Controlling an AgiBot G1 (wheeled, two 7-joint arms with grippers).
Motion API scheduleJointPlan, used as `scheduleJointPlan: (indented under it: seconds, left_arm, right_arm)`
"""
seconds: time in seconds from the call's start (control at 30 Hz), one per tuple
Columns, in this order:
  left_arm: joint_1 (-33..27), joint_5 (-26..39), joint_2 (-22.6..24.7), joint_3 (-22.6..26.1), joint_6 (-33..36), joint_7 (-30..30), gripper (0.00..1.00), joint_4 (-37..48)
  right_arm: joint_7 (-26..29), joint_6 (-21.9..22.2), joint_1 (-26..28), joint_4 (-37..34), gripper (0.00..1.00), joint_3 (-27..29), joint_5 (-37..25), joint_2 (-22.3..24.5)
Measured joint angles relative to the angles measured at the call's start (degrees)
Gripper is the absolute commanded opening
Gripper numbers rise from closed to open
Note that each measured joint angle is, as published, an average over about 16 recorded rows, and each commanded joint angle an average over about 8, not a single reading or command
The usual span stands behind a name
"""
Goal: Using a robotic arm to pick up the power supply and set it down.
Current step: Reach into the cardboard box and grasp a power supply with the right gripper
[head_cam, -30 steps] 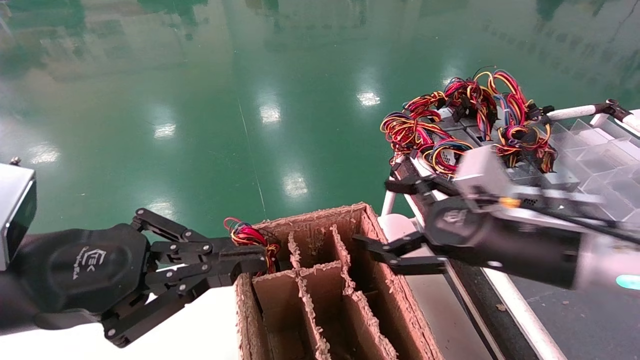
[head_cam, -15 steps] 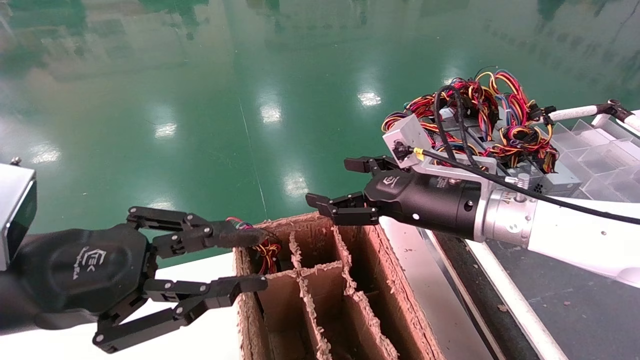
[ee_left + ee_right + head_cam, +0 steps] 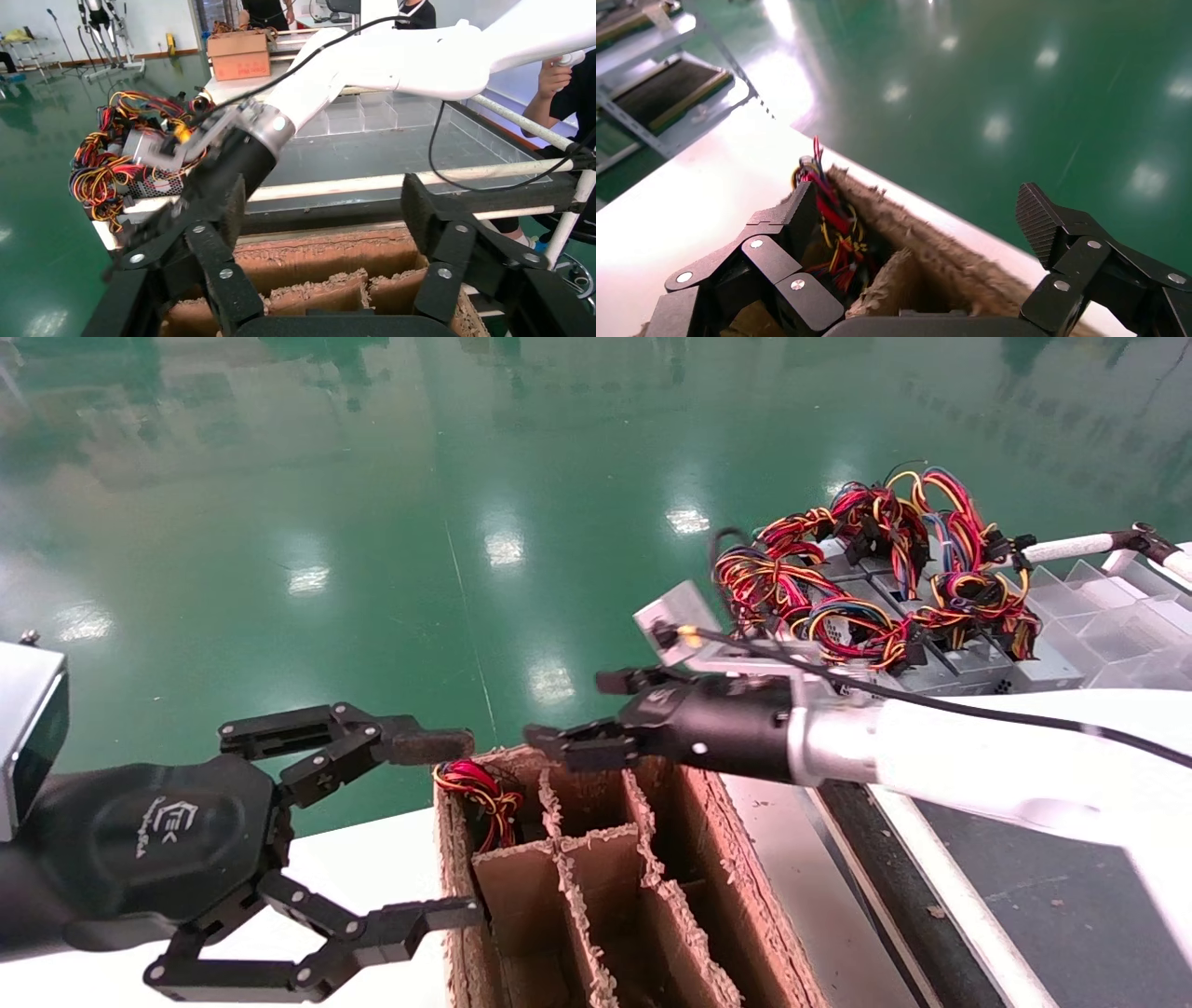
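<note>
Red, yellow and black wires of a power supply (image 3: 477,790) stick out of the far-left slot of a cardboard box (image 3: 745,896); its grey body is hidden inside. My left gripper (image 3: 447,831) stands wide open beside the box's left wall, holding nothing. My right gripper (image 3: 579,712), on the white robotic arm (image 3: 978,756), hovers open and empty over the box's far rim. The right wrist view shows the right gripper (image 3: 919,210) above the same wires (image 3: 831,217). The left wrist view shows the left gripper (image 3: 320,210) facing the box (image 3: 323,260).
A pile of grey power supplies with tangled coloured wires (image 3: 875,589) lies on a rack at the back right, next to clear plastic dividers (image 3: 1117,626). Frayed cardboard partitions (image 3: 577,887) split the box. A white table (image 3: 372,868) bears the box; green floor lies beyond.
My left gripper, shut at the wires by the box corner a second ago, has opened wide. My right arm has swung left from the box's right side to over the box's far rim.
</note>
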Motion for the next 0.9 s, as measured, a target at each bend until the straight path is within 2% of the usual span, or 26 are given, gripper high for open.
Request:
scheduleJointPlan:
  seconds: [0.27,0.3,0.53,0.57,0.9]
  left_arm:
    - [0.0,0.0,0.0,0.0,0.0,0.0,1.0,0.0]
    - [0.0,0.0,0.0,0.0,0.0,0.0,1.0,0.0]
    - [0.0,0.0,0.0,0.1,0.0,0.0,1.0,0.0]
    - [0.0,0.0,0.0,0.1,0.0,0.0,1.0,0.0]
    - [0.0,-0.1,0.0,0.1,0.0,0.1,1.0,0.0]
  right_arm:
    - [-1.5,-1.2,1.6,-5.1,1.0,-2.0,-0.9,-5.7]
    - [-2.0,-1.2,1.6,-5.3,0.93,-2.1,-1.0,-6.2]
    - [-4.5,0.2,0.7,-4.7,0.06,-3.5,-2.7,-8.8]
    - [-4.6,0.6,0.5,-4.3,0.0,-3.7,-3.1,-9.0]
    - [-3.4,4.4,-1.9,0.3,0.0,-5.1,-5.8,-9.4]
